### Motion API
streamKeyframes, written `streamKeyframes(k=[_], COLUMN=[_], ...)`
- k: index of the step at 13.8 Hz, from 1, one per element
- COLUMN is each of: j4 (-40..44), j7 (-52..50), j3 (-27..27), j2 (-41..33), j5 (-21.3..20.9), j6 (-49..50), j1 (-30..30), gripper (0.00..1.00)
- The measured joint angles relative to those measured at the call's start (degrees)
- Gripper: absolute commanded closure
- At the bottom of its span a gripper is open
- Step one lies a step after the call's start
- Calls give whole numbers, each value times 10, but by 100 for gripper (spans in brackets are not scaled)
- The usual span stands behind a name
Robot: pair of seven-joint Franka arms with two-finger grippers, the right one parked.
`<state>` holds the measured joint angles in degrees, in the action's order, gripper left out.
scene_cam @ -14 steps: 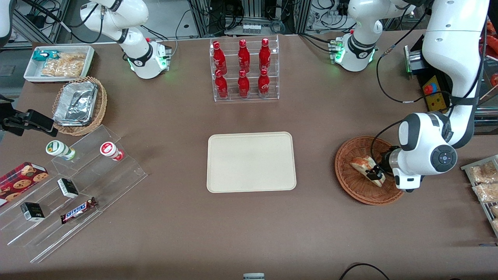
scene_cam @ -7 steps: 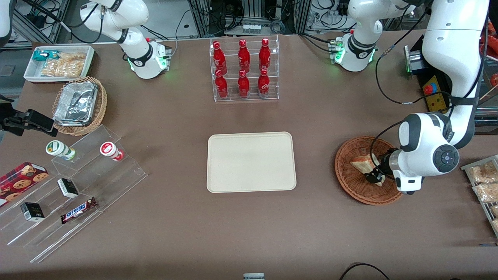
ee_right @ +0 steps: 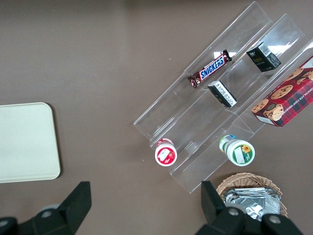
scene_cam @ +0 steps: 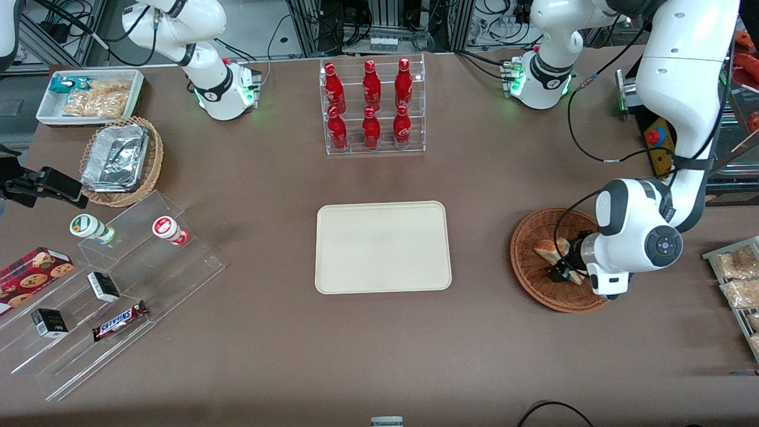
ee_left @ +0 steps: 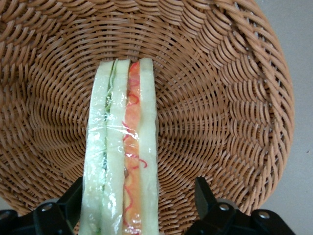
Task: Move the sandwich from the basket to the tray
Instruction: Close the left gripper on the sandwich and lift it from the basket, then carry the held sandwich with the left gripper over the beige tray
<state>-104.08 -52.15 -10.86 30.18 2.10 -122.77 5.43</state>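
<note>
table (scene_cam: 267,356) brown | on it: tray (scene_cam: 382,247), basket (scene_cam: 533,279), rack of 6 red bottles (scene_cam: 372,107), hand (scene_cam: 562,271) over basket

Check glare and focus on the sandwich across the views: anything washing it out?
Left wrist view: sandwich sharp, faint sheen off its plastic wrap, filling layers readable; basket weave crisp; the hand sits low around the sandwich, open. Front view: even light, soft shadows, sandwich partly hidden by the arm. Right wrist view: tray bright but not blown out.
</note>
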Motion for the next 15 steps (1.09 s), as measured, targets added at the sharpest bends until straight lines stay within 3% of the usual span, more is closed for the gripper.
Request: streamKeyframes(k=[2,11,15], j4=[0,19,91], j7=[1,3,14], j3=[0,-32,-100], j2=[0,-17,-37], j5=[0,0,0], j6=[0,3,106], j1=[0,-1,-1], gripper=[90,92,91])
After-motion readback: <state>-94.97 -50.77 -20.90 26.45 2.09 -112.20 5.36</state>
